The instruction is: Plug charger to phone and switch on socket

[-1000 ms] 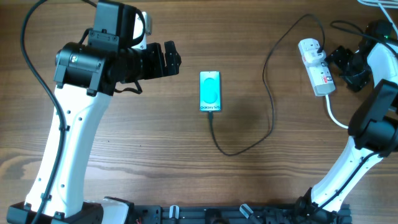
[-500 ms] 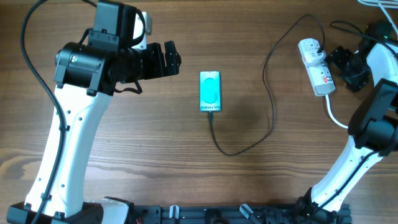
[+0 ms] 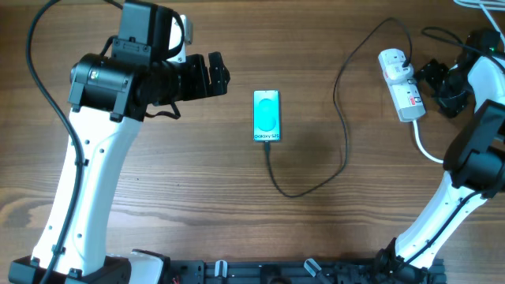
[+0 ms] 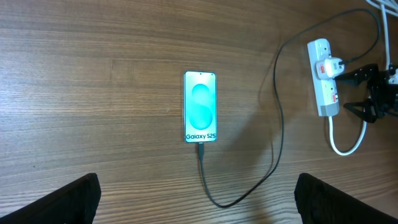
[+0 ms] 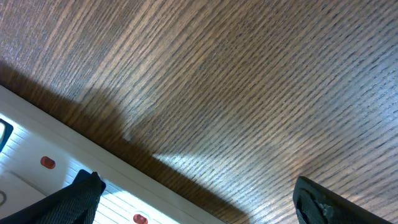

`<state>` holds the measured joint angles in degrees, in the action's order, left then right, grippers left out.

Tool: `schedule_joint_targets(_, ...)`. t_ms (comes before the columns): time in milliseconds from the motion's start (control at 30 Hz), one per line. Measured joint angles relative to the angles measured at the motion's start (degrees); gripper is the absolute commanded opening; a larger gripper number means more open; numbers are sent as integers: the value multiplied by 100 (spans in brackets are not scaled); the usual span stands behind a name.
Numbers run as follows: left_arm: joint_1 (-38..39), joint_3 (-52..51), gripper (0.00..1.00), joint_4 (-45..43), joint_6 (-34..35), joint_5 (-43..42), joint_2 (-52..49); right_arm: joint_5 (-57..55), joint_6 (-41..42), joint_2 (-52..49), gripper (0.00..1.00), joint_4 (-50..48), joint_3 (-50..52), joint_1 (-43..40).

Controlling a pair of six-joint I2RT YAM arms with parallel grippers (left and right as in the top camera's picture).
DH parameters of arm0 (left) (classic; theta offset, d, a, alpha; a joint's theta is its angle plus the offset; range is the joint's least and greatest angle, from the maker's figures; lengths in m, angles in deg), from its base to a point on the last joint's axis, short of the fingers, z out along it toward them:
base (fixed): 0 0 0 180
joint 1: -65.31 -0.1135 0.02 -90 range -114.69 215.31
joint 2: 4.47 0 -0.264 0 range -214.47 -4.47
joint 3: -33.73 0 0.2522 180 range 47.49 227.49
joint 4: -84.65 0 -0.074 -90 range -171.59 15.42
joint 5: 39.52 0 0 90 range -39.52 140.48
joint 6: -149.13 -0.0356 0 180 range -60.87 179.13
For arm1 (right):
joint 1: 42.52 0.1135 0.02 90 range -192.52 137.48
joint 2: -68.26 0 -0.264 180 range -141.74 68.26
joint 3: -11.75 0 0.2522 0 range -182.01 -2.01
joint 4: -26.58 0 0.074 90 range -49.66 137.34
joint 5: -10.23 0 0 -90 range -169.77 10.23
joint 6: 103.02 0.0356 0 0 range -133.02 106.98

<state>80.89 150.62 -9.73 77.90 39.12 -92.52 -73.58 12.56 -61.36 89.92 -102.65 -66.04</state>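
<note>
Left gripper (image 3: 218,75) and right gripper (image 4: 351,91) gape empty; a jab at the socket (image 3: 402,93) could slide it, yanking the charger (image 3: 342,130) from the phone (image 3: 267,116).

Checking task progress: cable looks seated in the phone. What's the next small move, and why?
Probably ease the open right gripper onto a black-framed switch of the socket. The charger already meets the bottom edge of the phone, and that gripper hangs just beside the socket, holding nothing.
</note>
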Motion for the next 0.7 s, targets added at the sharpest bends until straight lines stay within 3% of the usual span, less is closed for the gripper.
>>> schedule_joint_targets(700,0,0,100,0,0,0,0,251,-83,-28,100,-201,0,22)
